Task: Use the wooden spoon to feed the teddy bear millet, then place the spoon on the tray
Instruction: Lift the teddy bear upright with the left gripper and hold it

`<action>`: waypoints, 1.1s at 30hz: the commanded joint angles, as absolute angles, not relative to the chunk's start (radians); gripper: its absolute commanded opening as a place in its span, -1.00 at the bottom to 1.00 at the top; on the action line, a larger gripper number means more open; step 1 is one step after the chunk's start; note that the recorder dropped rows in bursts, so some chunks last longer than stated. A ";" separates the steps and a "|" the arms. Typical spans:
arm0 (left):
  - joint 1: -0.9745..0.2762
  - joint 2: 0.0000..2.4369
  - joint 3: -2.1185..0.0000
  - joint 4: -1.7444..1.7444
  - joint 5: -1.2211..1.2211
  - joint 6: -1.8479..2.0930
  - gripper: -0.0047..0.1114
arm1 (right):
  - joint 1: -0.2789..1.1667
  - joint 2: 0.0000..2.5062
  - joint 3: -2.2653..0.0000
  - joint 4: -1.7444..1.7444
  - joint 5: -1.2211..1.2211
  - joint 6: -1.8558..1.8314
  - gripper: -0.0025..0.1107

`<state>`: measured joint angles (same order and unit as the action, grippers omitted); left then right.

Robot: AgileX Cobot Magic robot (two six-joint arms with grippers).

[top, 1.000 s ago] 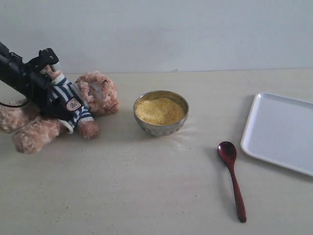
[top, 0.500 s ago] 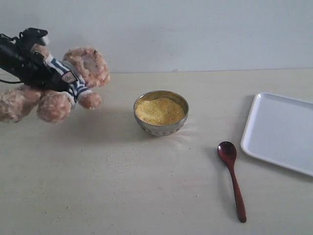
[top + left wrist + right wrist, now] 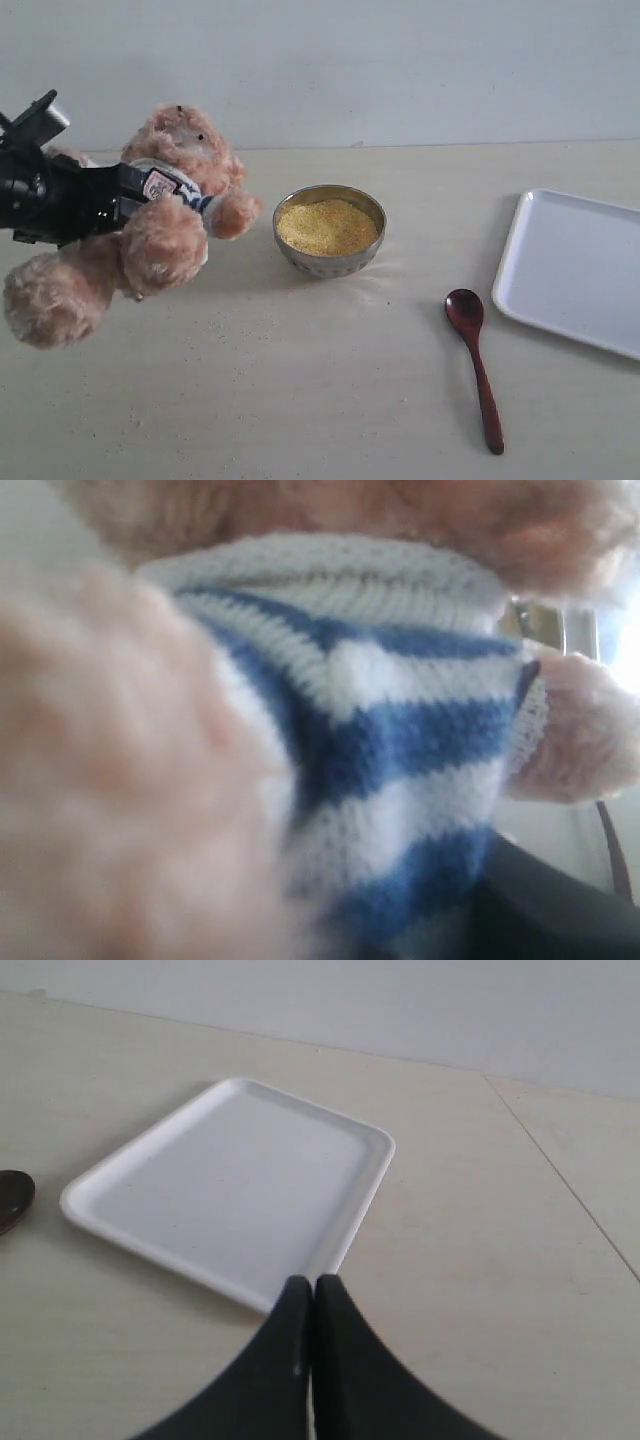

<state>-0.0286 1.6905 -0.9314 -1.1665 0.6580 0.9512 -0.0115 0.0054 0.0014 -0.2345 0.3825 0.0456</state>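
A: Left side, state?
B: The left gripper (image 3: 122, 196) is clamped on the striped torso of the teddy bear (image 3: 185, 140). The bear hangs clear of the table (image 3: 300, 390) and tilted, head uppermost, legs dangling below the jaws. The left wrist view is all shirt and fur, mostly blurred.

A: What's closest past those jaws?
B: The metal bowl (image 3: 330, 264), just beyond the bear's outstretched paw, not touching it. The millet (image 3: 327, 226) is heaped in it nearly to the rim. A few yellow specks lie on the tabletop under the bear and near the bowl.

A: Right side?
B: The right gripper (image 3: 312, 1305) has its jaws pressed together, nothing between them. It is outside the exterior view. The tray (image 3: 235, 1170) lies flat just ahead of the closed tips, bare and white.

A: Spoon?
B: The wooden spoon (image 3: 475, 362) lies flat on the table beside the tray, apart from its rim, between tray and bowl. Its bowl end points away from the camera, handle toward it. It is well apart from both jaw sets.

A: Surface, room?
B: The tabletop is matte cream and lightly speckled, with a thin seam line (image 3: 560, 1170) running beyond the tray. Behind the table's far edge stands a plain pale grey-white wall (image 3: 400, 70).
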 commanded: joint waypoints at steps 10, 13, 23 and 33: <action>-0.029 1.547 -0.723 -1.637 0.573 1.478 -0.83 | -0.009 0.000 0.000 -0.240 0.380 0.047 -0.96; -0.014 1.547 -0.668 -1.744 0.621 1.592 -0.83 | -0.009 0.000 0.000 -0.240 0.380 0.047 -0.96; 0.002 1.547 -0.615 -1.744 0.727 1.654 -0.83 | -0.009 0.000 0.000 -0.590 0.336 -0.054 -0.96; 0.002 1.547 -0.615 -1.744 0.722 1.687 -0.83 | -0.009 0.000 0.000 -0.069 -0.071 0.595 -0.96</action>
